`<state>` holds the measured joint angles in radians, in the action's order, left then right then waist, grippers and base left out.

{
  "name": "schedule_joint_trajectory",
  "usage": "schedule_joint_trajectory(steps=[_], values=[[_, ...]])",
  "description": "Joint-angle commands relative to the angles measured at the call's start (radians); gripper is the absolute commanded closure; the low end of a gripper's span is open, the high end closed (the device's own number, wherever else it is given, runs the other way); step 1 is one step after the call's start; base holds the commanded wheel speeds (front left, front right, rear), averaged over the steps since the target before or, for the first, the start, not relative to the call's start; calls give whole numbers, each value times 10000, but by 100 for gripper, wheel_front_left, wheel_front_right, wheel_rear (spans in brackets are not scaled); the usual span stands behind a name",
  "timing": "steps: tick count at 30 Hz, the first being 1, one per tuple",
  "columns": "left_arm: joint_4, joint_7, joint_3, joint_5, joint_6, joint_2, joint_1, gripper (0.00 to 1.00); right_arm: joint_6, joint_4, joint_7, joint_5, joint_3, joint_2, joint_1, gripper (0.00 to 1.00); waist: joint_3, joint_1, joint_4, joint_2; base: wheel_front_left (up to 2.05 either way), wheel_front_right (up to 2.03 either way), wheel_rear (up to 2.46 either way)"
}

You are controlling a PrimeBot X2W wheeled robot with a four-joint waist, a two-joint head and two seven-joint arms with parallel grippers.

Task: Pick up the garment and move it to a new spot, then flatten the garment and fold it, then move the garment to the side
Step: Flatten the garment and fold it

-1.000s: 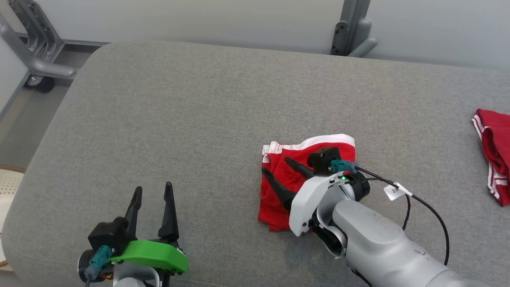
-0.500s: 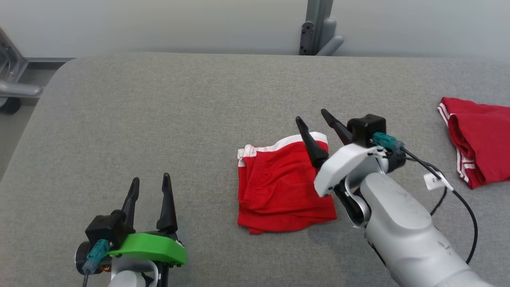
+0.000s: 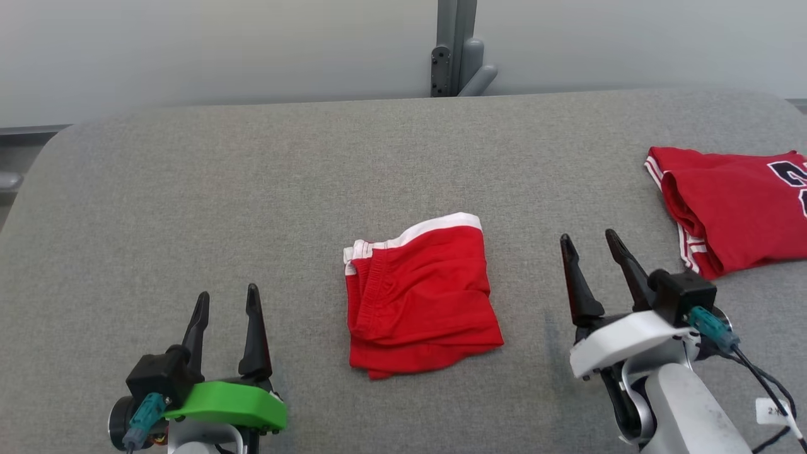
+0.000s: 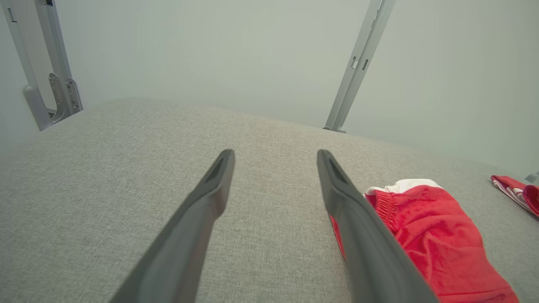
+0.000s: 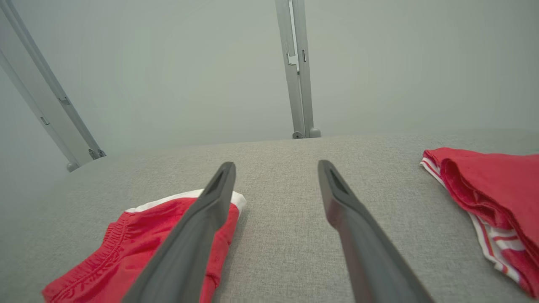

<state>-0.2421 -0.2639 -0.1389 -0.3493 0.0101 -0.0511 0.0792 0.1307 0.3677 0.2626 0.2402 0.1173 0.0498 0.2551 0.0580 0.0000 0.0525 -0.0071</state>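
- Shorts [image 3: 419,296] lie folded, seemingly; the layers are hard to judge.
- Left gripper [image 3: 227,291] and right gripper [image 3: 587,235]: both spread, empty.
- Next: grasp shorts, shift them sideways.

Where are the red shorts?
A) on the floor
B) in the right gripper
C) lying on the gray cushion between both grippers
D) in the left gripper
C: the red shorts lie folded on the gray cushion, with the open left gripper and open right gripper on either side, holding nothing.
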Motion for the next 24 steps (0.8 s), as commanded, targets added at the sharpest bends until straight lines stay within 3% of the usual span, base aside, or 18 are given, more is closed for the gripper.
schedule_joint_trajectory(steps=[1,11,24], values=[[44,-4,58,128,61,-30,-170,0,-2,-198,20,-100,-81,18,-283,0,-66,0,-83,71,0,0,0],[359,-4,386,234,194,-101,-888,0,-2,-1575,18,-243,-428,17,-1723,0,-280,0,-177,71,0,0,0],[453,-4,426,256,238,-103,-1311,0,-2,-2022,-210,6,-433,16,-2346,0,-583,0,-236,71,0,0,0]])
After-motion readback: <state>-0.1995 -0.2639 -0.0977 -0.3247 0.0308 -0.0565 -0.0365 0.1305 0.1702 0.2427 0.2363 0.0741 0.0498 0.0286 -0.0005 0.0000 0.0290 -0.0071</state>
